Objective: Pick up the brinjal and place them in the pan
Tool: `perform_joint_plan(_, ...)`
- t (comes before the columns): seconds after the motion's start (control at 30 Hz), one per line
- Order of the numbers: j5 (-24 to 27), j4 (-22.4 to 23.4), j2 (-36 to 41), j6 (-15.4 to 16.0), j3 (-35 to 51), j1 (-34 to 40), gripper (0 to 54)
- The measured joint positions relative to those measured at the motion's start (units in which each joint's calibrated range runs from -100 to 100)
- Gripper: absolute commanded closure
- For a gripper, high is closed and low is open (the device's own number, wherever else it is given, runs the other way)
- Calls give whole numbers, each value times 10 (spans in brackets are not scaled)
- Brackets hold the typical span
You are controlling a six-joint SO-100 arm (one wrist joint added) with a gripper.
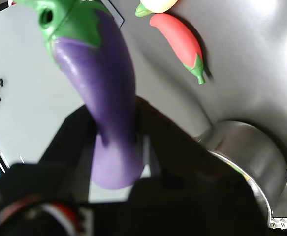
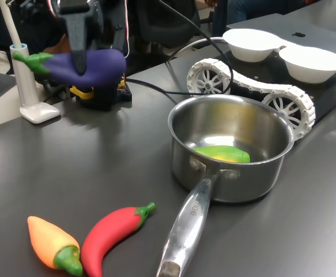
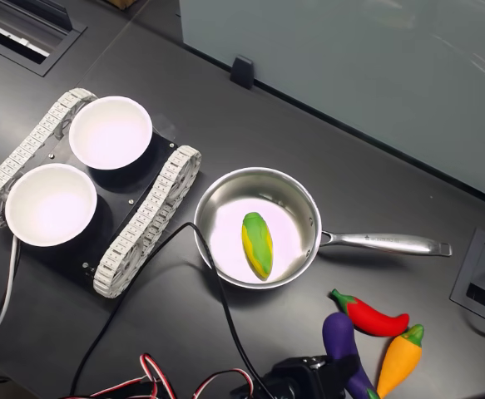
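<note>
The purple brinjal (image 1: pixel 104 93) with its green cap is clamped between my gripper's (image 1: pixel 117 145) dark fingers. In the first exterior view the brinjal (image 2: pixel 93 66) hangs level above the table at the back left, with the gripper (image 2: pixel 80 64) coming down on it from above. The second exterior view shows the brinjal (image 3: pixel 340 339) near the bottom edge, beside the gripper (image 3: pixel 329 370). The steel pan (image 2: pixel 182 135) stands in the middle, handle toward the right, and its rim (image 3: pixel 211 202) lies up and left of the brinjal. A yellow-green toy (image 3: pixel 257 243) lies inside the pan.
A red chili (image 2: pixel 113 234) and an orange pepper (image 2: pixel 49 242) lie on the table near the pan handle (image 2: pixel 188 225). Two white bowls (image 3: pixel 109 131) (image 3: pixel 49 204) sit on a tracked vehicle (image 3: pixel 146 220). A white post (image 2: pixel 26 86) stands at the back left. Cables cross the table.
</note>
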State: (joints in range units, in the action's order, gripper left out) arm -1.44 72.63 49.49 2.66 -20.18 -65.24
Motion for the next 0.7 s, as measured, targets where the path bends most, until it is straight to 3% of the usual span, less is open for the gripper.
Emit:
perform_joint_plan(0.33, 27, -24, 77, 0, -13, 85, 536)
perform_joint_plan(0.7, 33, -33, 108, 0, -13, 161, 531)
